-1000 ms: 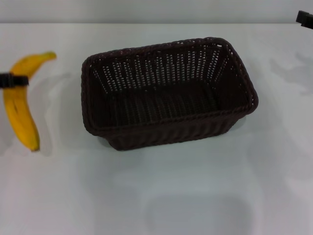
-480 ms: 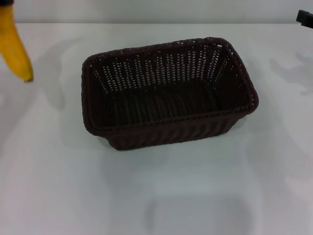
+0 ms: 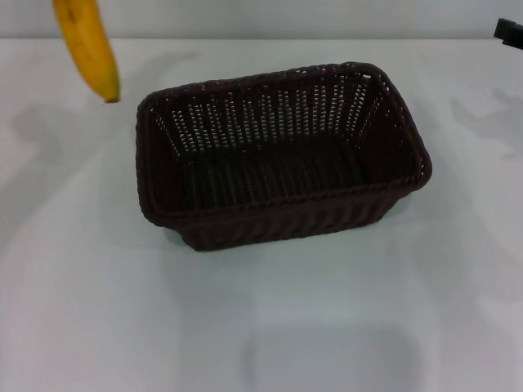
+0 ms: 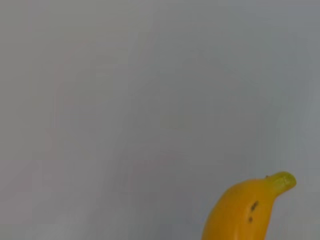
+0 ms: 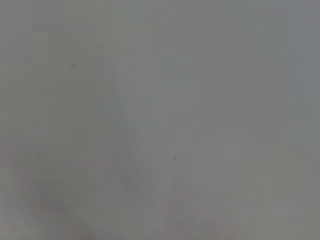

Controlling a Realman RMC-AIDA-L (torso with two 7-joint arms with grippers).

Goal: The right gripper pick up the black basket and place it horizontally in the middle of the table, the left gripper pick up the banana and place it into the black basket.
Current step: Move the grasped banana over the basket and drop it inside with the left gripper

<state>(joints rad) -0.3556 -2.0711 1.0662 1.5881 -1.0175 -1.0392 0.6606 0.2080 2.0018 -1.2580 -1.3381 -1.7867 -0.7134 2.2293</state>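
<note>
While head view shows black basket [image 3: 282,155], left wrist shows banana [image 4: 245,210] stem tip.

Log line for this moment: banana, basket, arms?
banana: airborne, hanging past black basket's left end | black basket: upright mid-table, empty | left gripper: out of view | right gripper: parked at far right edge

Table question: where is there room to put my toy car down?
The table has a wide bare patch in front of the basket, and bare strips on both sides of it. The basket fills the middle but holds nothing. The banana hangs over the far left corner, and the right claw sits at the far right edge.
</note>
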